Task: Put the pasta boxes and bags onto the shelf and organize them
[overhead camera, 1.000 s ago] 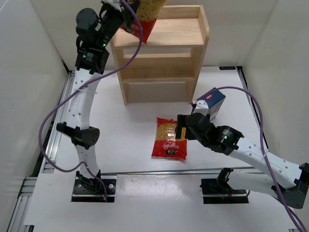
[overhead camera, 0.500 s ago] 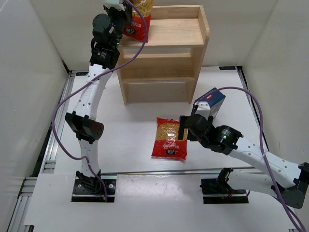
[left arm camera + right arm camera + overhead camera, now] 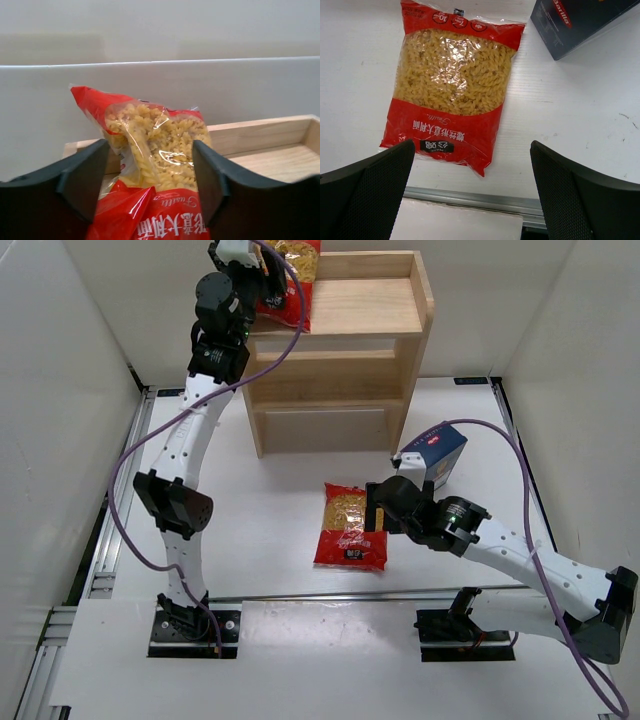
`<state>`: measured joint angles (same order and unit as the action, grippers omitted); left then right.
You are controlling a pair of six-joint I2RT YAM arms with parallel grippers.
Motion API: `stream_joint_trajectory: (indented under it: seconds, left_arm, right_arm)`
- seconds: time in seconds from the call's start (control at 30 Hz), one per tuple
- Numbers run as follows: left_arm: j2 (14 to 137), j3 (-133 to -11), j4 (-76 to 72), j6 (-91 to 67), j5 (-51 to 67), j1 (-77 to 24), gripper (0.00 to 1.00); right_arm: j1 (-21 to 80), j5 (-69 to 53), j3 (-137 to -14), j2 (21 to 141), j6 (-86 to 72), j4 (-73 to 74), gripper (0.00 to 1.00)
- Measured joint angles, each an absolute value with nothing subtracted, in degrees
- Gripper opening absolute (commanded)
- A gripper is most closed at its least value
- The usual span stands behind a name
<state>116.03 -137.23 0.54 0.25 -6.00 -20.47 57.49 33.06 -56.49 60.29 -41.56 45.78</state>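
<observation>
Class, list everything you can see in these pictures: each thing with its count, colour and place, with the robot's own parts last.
pasta bags: two, red with clear windows; released bag at the shelf's top tier, left end; flat bag lying on the table
pasta box: one, dark blue, on the table right of the shelf
shelf: one, light wood, far side of the table
table: one, white
cables: two, purple, one along each arm
left gripper: black, opening around released bag
right gripper: black, open, above flat bag

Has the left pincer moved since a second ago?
Yes. The left pincer, now opening around the red bag, shifted right, closer to the shelf.
</observation>
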Motion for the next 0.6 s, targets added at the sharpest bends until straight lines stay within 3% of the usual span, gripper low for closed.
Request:
stream_joint_trajectory:
  seconds: [0.2,0.37,0.6]
  left_arm:
    - [114.34,-137.21,1.54,0.1,-5.58,-20.49,0.97]
    - [110.96,-137.05,1.89,0.03,-2.2,-21.08,0.97]
    - [98.0,-125.12,2.09,0.03,1.58,-23.99,0.94]
  right_arm:
    - [57.49,32.12,-56.95,60.38,-40.82,45.5,1.0]
    - [57.47,31.7,-59.9,61.76,-40.95,45.67,1.0]
    - [57.47,31.75,-63.18,69.28,-43.35,47.77,1.0]
